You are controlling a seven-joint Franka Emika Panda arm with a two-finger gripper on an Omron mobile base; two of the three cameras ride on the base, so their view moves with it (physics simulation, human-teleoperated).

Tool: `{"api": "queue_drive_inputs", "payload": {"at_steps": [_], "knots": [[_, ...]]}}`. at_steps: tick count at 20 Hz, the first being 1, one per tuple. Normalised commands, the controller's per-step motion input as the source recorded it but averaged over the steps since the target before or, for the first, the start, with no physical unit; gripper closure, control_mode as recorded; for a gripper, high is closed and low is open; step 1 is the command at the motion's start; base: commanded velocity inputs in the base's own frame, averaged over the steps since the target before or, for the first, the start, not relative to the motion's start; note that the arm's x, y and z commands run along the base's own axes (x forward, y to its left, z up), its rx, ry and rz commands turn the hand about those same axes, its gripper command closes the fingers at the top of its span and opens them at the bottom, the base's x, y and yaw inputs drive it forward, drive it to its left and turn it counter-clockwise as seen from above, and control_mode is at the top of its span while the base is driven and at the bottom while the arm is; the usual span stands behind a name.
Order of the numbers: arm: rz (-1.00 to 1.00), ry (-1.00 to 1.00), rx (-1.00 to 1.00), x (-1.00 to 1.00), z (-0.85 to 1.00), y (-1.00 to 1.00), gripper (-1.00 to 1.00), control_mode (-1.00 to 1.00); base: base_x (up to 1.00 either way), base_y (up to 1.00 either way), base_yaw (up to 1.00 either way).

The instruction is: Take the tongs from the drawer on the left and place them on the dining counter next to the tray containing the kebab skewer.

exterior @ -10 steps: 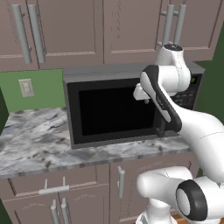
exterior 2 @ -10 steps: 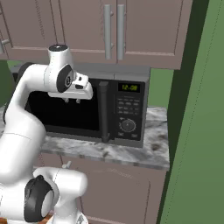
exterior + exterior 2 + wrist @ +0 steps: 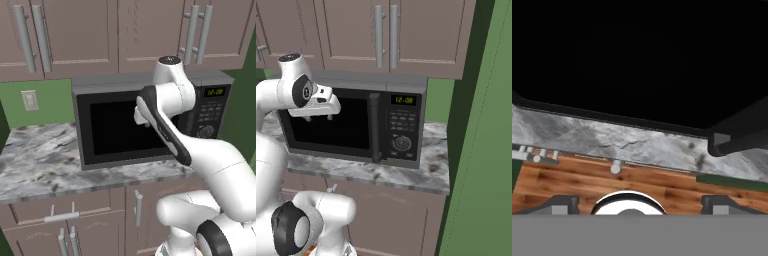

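Note:
My gripper (image 3: 324, 118) hangs open and empty in front of the dark door of the microwave (image 3: 401, 125), fingers pointing down. In the left base view the gripper (image 3: 140, 118) is half hidden behind my forearm. In the hand view its fingertips (image 3: 559, 204) stand wide apart over the wooden floor. The drawer (image 3: 95, 207), mauve-brown with a horizontal silver bar handle (image 3: 61, 217), sits shut under the counter at the lower left. The tongs, the dining counter and the tray are out of view.
The microwave (image 3: 120, 125) stands on a marble counter (image 3: 40, 165) under wall cabinets (image 3: 75, 35). A green wall (image 3: 481, 150) closes the right side. Cabinet doors with vertical handles (image 3: 138, 210) are below the counter. Wooden floor (image 3: 662, 185) lies underneath.
My arm has swung left across the microwave door, and the gripper has dropped a little lower. The gripper stays open.

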Motion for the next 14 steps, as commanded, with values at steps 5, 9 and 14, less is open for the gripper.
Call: {"api": "queue_drive_inputs", "payload": {"at_steps": [5, 9, 14], "knots": [[0.05, 0.00, -0.19, -0.27, -0.09, 0.99, -1.00, -1.00, 0.00, 0.00, 0.00], [0.23, 0.06, -0.27, -0.27, -0.22, 1.00, -1.00, -1.00, 0.00, 0.00, 0.00], [0.33, 0.04, -0.25, -0.27, -0.38, 1.00, -1.00, -1.00, 0.00, 0.00, 0.00]]}}
